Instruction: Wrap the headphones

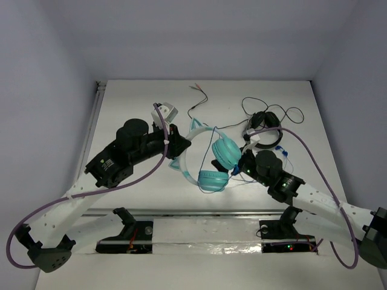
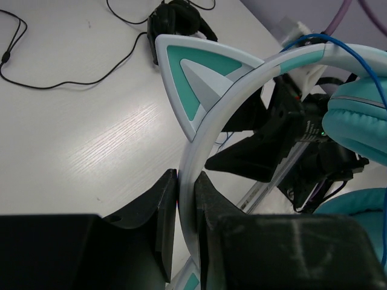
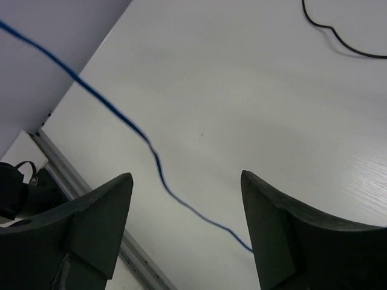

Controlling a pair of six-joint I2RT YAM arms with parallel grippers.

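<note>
The left pincer (image 2: 186, 181) is clamped on the pale headband (image 2: 242, 84) of the headphones (image 1: 225, 152). Their teal ear cups sit just beyond its fingers, between it and the right pincer (image 3: 184, 181). The right pincer's fingers stand apart and grip nothing. The thin blue cable (image 3: 109, 106) runs loose across the gap ahead of its tips.

The step in hand looks like catching the cable while the band is held steady. Next, I judge, the right pincer must advance, close on the cable and lead it round the band. The black headphones (image 1: 266, 130) lie beyond the right pincer on the table (image 1: 139, 199). No container is in view.
</note>
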